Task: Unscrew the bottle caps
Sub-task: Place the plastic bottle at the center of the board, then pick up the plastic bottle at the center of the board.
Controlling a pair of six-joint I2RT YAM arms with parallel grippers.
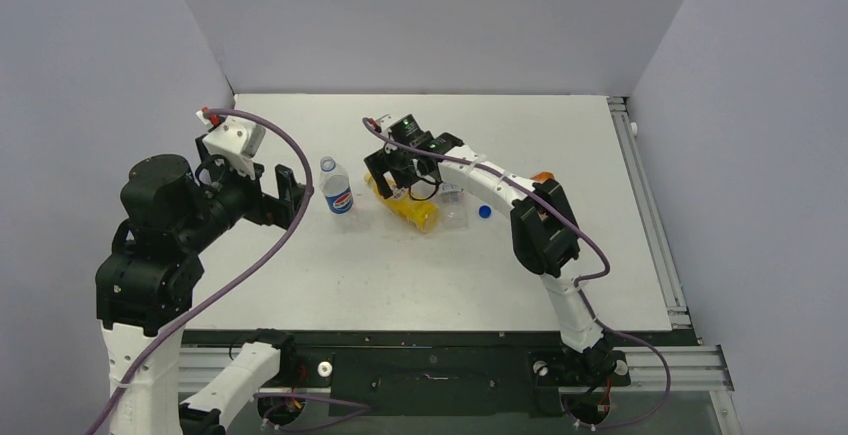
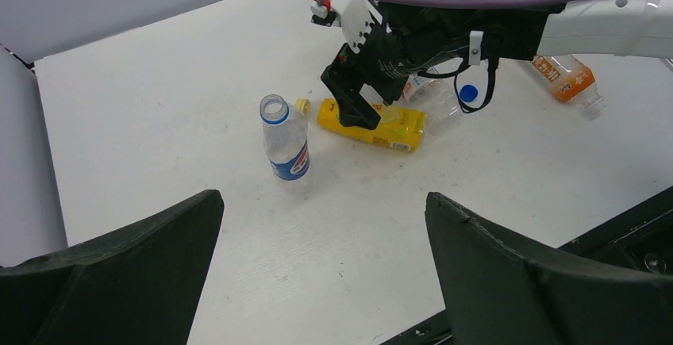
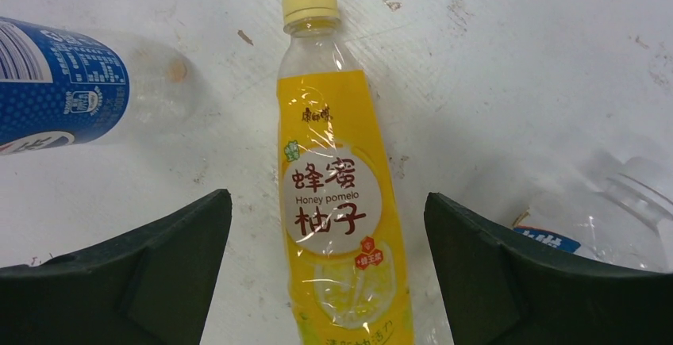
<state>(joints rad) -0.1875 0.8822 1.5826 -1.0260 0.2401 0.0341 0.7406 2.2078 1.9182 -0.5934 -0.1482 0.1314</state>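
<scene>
Spread apart, the right gripper (image 3: 325,202) is poised over the yellow juice bottle (image 3: 337,226), laid lengthwise between the jaws, apparently untouched, yellow cap (image 3: 311,4) pointing away. The left gripper (image 2: 324,202), likewise spread, is farther off.

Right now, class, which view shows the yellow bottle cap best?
The right wrist view: the yellow cap is close and sharp on its bottle. The left wrist view shows it tiny; in the top view it cannot be made out.

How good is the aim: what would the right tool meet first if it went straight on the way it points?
The right tool would likely meet the yellow Honey pomelo bottle, near its middle; it lies capped between the open jaws. Depth is unclear.
</scene>
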